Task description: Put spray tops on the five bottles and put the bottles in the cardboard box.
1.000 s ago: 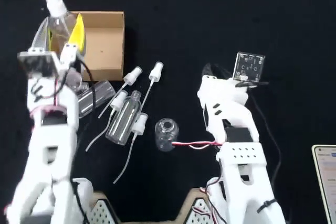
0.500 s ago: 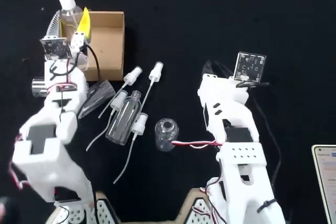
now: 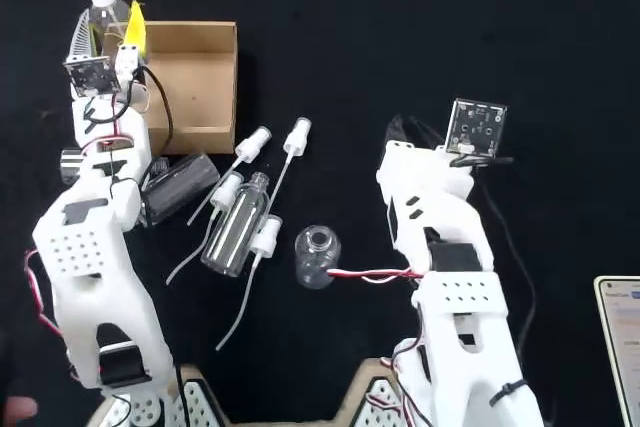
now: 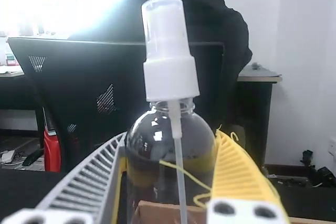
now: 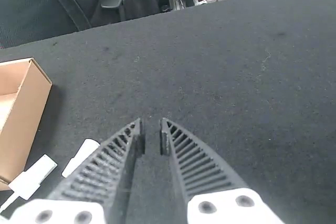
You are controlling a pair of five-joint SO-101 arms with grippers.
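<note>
At the upper left of the high view, we have the left gripper (image 3: 108,32) clamped on a capped bottle (image 4: 157,140). Its grey and yellow jaws press the clear body just under the shoulder. The bottle stands upright at the left edge of the cardboard box (image 3: 200,87), with its white spray top (image 4: 169,51) above the jaws.

We judge this bottle to be light, empty and smooth-walled. It is likely to twist or slip in a loose hold, and its thin plastic may dent under a hard one. We think the round body is the place to grip. The spray top could pull off, and its thin tube bends easily.

At centre right, our right gripper (image 5: 150,129) hangs above the black table (image 5: 252,66), empty and all but closed, with a thin slit between the tips. Loose spray tops (image 3: 254,142) and an uncapped bottle (image 3: 317,247) lie mid-frame.
</note>
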